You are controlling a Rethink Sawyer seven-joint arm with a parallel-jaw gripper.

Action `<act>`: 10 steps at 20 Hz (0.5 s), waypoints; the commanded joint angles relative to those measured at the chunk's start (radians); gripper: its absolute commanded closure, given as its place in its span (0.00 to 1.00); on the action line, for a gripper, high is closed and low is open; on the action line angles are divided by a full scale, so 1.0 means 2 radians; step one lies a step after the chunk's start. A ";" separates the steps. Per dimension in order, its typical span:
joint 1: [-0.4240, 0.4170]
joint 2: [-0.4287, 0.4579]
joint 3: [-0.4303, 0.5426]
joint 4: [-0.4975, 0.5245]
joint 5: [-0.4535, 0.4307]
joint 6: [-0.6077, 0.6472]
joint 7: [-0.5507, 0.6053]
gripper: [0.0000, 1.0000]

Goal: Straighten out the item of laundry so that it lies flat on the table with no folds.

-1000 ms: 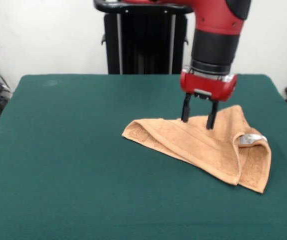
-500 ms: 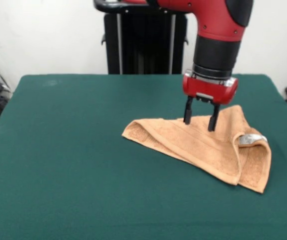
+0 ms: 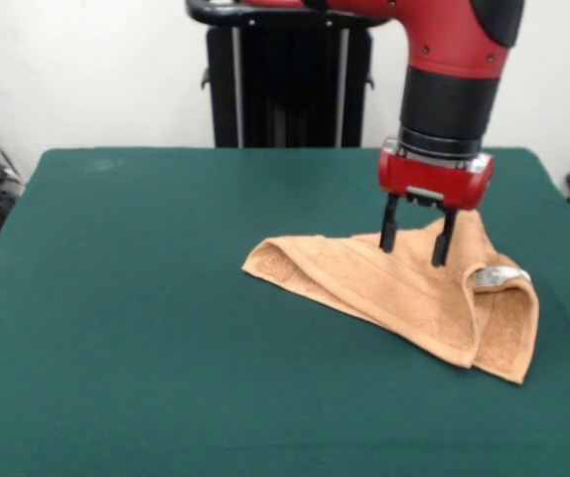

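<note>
Front view only is available for this moment. The orange-tan towel [image 3: 404,293] is seen lying folded on the green worktop [image 3: 126,328], right of centre and toward the picture's right edge. It is not flat: a doubled layer forms a rough triangle, with a long folded edge running from a point at the picture's left down toward the lower right. At the right end a further flap is turned over, and a small white tag [image 3: 500,275] is exposed there.

The hand [image 3: 416,246] is held directly over the upper, far edge of the towel, pointing straight down. Its two dark fingers [image 3: 389,236] are parted, with a clear gap between them and nothing held. The tips are seen at the level of the cloth's far edge; whether they touch the fabric cannot be told from this view.

Key relation: the bulk of the towel lies below and to either side of the hand in the picture, toward the camera, with the long axis running left to lower right. The tagged flap lies just to the picture's right of the hand, nearer than the left point.

Judgement: the task is at an early stage, both folds remaining. A descent and pinch on the top layer is probably called for; catching both layers together is the risk.
</note>
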 commanded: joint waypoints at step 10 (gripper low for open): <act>0.010 0.092 -0.007 -0.173 -0.007 0.115 0.054 0.00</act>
